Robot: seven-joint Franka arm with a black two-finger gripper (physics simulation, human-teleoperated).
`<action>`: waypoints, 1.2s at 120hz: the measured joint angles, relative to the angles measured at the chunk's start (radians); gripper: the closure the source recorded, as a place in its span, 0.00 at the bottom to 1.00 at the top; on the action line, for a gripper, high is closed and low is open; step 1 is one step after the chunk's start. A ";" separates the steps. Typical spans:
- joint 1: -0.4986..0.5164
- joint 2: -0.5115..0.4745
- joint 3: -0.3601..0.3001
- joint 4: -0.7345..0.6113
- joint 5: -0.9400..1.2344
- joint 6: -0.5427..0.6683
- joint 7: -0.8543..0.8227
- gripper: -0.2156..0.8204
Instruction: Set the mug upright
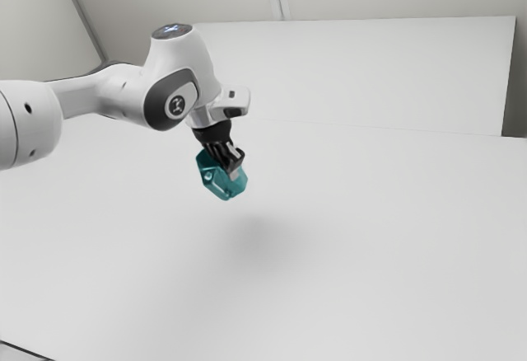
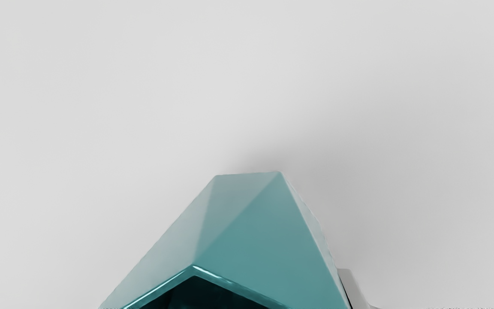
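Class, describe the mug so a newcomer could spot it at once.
Follow the white arm down to its black fingers, above the pale table. Held there is the mug, with angled sides; its teal color sets it apart from arm and table.

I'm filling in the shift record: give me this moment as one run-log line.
task: set mug upright | hand: shut on mug | mug: teal, tilted, held above table | status: not set down

far side view, close downward wrist view
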 joint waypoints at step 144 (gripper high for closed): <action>-0.005 0.064 0.032 -0.093 0.014 0.067 -0.084 0.97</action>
